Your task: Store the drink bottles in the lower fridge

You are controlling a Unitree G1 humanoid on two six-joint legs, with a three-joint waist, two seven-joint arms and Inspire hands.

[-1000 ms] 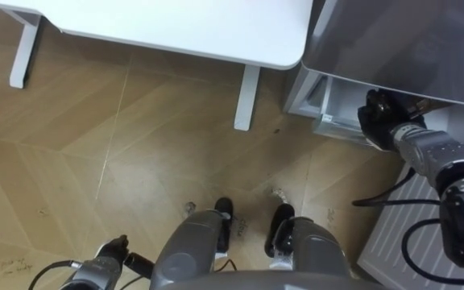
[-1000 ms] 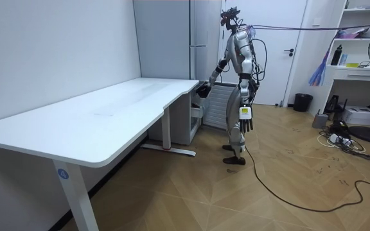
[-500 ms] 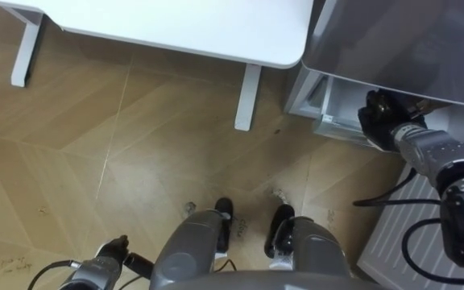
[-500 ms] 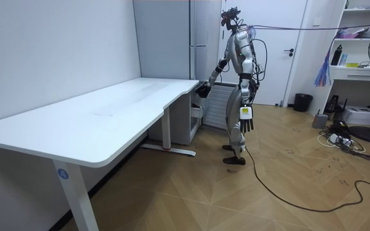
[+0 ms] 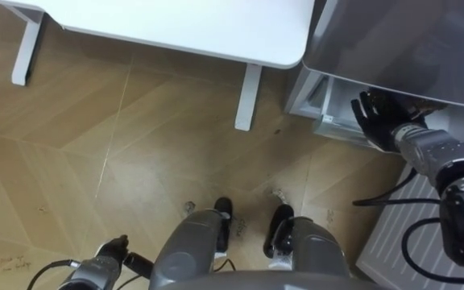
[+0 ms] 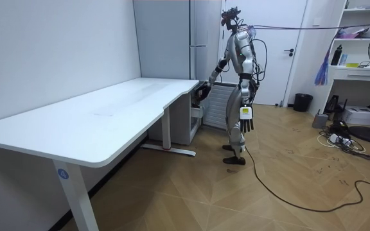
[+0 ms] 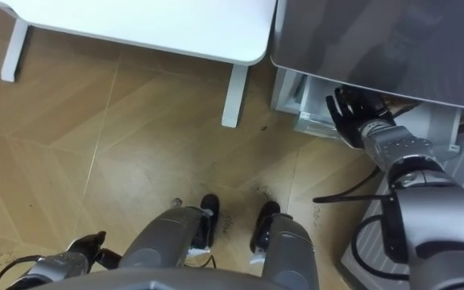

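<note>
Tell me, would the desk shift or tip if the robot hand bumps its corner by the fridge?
Probably not tip: the desk has a broad top on flat-footed legs. It looks stiff and heavy, so a light bump from the right robot hand would likely barely move it.

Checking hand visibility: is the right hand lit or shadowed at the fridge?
Left eye view: right hand dark, in shade under the grey fridge, spread fingers readable against the pale interior. Room view: even light, hand a small dark shape.
</note>
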